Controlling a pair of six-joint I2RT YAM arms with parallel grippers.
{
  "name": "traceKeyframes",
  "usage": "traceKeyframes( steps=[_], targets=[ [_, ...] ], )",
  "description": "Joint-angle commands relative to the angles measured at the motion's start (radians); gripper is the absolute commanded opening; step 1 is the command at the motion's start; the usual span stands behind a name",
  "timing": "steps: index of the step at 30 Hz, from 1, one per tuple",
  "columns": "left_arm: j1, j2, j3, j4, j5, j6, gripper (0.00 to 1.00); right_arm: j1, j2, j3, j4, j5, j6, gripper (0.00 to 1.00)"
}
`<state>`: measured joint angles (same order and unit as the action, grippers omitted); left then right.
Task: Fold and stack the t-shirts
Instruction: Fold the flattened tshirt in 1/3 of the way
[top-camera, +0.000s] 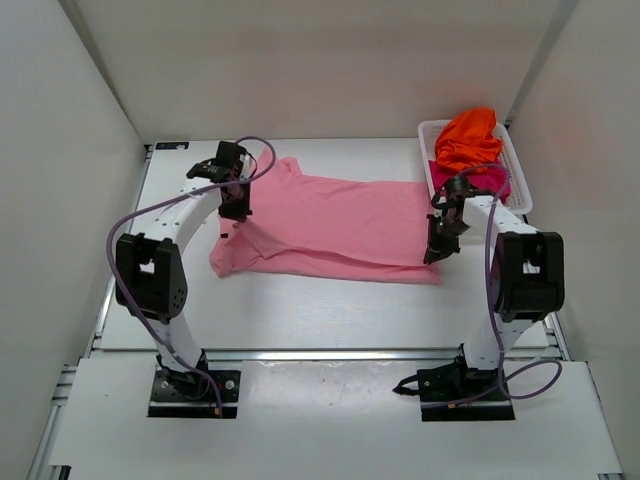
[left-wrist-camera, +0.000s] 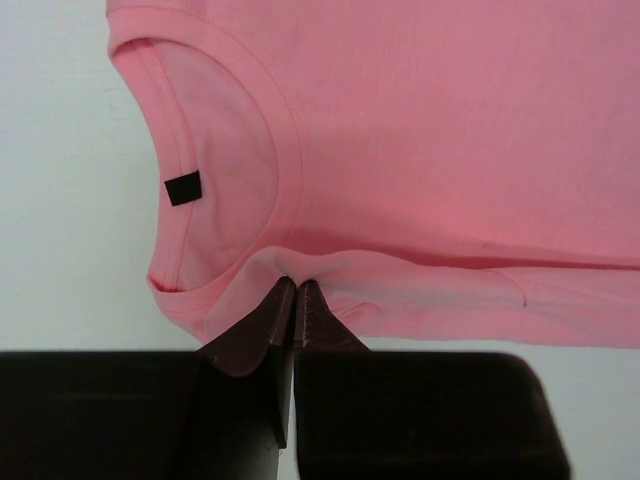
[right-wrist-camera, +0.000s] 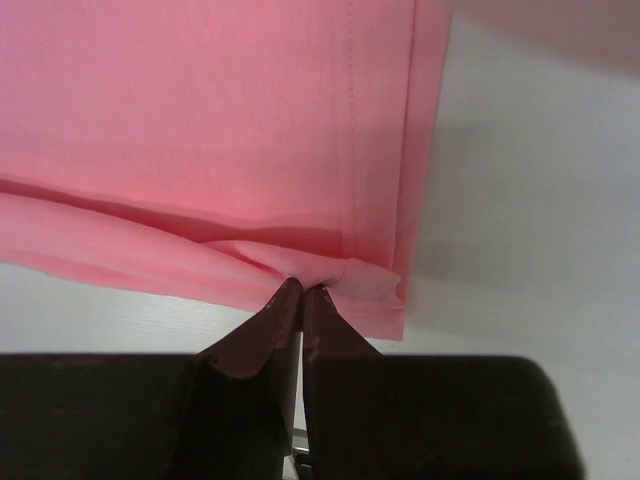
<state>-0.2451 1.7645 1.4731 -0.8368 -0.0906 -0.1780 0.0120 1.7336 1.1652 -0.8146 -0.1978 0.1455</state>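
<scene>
Across mid-table, clamping the near edge of the spread light pink t-shirt (top-camera: 340, 225): left gripper (left-wrist-camera: 295, 285) beside the collar (left-wrist-camera: 288, 140), right gripper (right-wrist-camera: 302, 290) at the hem corner. Likely best lifting both evenly, keeping fabric taut; leaving orange t-shirt (top-camera: 468, 138) and magenta t-shirt (top-camera: 490, 181) in far-right basket (top-camera: 427, 128).

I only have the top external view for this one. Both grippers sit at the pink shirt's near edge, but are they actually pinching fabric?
Observer: The left gripper is. Its wrist view shows the jaws shut on a fold of the pink t-shirt right beside the collar.
Operator: And the right?
Observer: The right gripper is shut on bunched fabric at the corner of the hem.
Operator: Which way up is the shirt?
Observer: Can't say for sure, but a small black tag shows inside the neckline.
</scene>
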Motion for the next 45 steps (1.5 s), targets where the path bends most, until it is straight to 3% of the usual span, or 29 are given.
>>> traceKeyframes(
  steps=[1,3,4,5,7,8,10,11,18,22,25,33,38,45],
  targets=[
    [0.001,0.015,0.046,0.011,-0.017,0.009,0.15,-0.003,0.01,0.053,0.012,0.023,-0.001,0.0],
    [0.004,0.013,0.044,0.031,-0.02,0.009,0.11,0.002,0.006,0.053,0.02,0.034,0.003,0.0],
    [0.001,0.016,0.046,0.048,-0.027,0.014,0.17,0.009,-0.002,0.066,0.035,0.053,0.002,0.07],
    [0.001,0.01,0.047,0.054,-0.038,0.009,0.36,0.019,-0.015,0.07,0.048,0.067,0.0,0.1],
    [0.007,-0.002,0.046,0.088,-0.046,0.002,0.53,0.031,-0.041,0.07,0.061,0.107,0.006,0.26],
    [0.01,-0.025,0.03,0.097,-0.05,-0.009,0.6,0.045,-0.061,0.07,0.071,0.138,0.017,0.29],
    [0.023,-0.06,0.004,0.139,-0.04,-0.021,0.68,0.043,-0.103,0.047,0.095,0.169,0.025,0.5],
    [0.035,-0.086,-0.006,0.156,-0.031,-0.037,0.7,0.042,-0.135,0.024,0.11,0.175,0.032,0.55],
    [0.058,-0.206,-0.158,0.156,-0.017,-0.041,0.67,0.025,-0.304,-0.12,0.181,0.117,0.071,0.54],
    [0.012,-0.179,-0.232,0.081,-0.092,-0.012,0.7,0.048,-0.335,-0.193,0.198,0.09,0.085,0.52],
    [-0.039,-0.125,-0.257,0.064,-0.175,0.009,0.69,0.069,-0.315,-0.222,0.239,0.067,0.097,0.5],
    [-0.088,-0.042,-0.258,0.139,-0.215,-0.07,0.63,0.128,-0.214,-0.259,0.37,0.05,0.152,0.5],
    [-0.071,0.006,-0.284,0.224,-0.097,-0.201,0.55,0.129,-0.129,-0.259,0.393,0.083,0.151,0.49],
    [-0.085,0.003,-0.424,0.252,-0.126,-0.279,0.49,0.143,-0.078,-0.257,0.393,0.089,0.151,0.5]
  ],
)
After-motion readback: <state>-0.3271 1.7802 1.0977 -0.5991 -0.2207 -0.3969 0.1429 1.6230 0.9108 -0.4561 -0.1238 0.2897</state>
